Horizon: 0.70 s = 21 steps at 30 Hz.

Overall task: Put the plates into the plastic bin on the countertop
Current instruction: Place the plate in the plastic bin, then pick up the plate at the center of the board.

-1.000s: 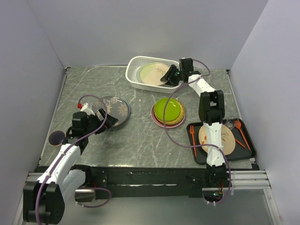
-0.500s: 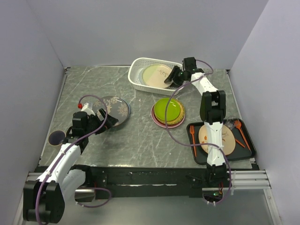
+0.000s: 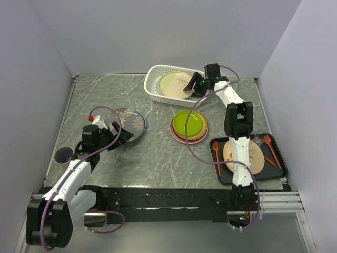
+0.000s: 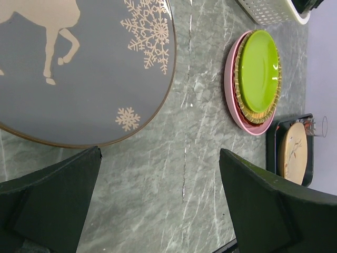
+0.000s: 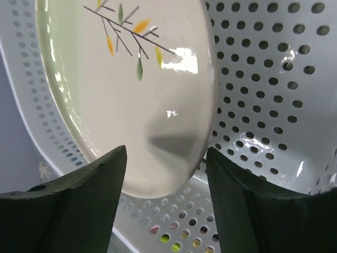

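**A:** What's changed at the upper middle of the overhead view?

**B:** The right tool [image 5: 166,153] has spread its jaws wider over the last second. The cream sprig plate [image 5: 131,105] now sits inside the plastic bin [image 3: 152,89], and nothing is pinching it.

**A:** So that one counts as placed?

**B:** I'd judge so. The arm only has to back out.

**A:** And the other arm?

**B:** The left tool [image 4: 159,155] is wide open and empty. It's at the edge of the deer plate [image 4: 79,79] on the tabletop [image 3: 158,153], left of centre. The lime-green stack [image 3: 188,122] at centre is still waiting.
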Each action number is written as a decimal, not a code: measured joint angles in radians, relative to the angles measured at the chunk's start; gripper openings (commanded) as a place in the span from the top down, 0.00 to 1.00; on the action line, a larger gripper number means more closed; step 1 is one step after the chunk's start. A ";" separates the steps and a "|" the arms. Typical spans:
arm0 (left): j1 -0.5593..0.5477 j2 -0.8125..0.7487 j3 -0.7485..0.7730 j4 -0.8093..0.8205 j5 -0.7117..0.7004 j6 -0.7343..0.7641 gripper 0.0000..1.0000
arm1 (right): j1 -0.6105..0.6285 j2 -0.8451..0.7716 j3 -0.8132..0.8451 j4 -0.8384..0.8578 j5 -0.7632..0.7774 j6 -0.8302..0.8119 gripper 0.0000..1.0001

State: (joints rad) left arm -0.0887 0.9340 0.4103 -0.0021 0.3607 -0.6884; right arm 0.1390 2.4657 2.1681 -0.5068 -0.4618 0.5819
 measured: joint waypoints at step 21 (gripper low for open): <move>0.000 -0.012 0.012 -0.056 -0.088 -0.008 0.01 | -0.008 -0.278 -0.303 0.163 0.165 0.027 0.28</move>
State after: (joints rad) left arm -0.0887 0.9222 0.4225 -0.0586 0.2729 -0.6960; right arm 0.1310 2.1880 1.8652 -0.3435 -0.2970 0.6090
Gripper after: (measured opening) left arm 0.993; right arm 0.719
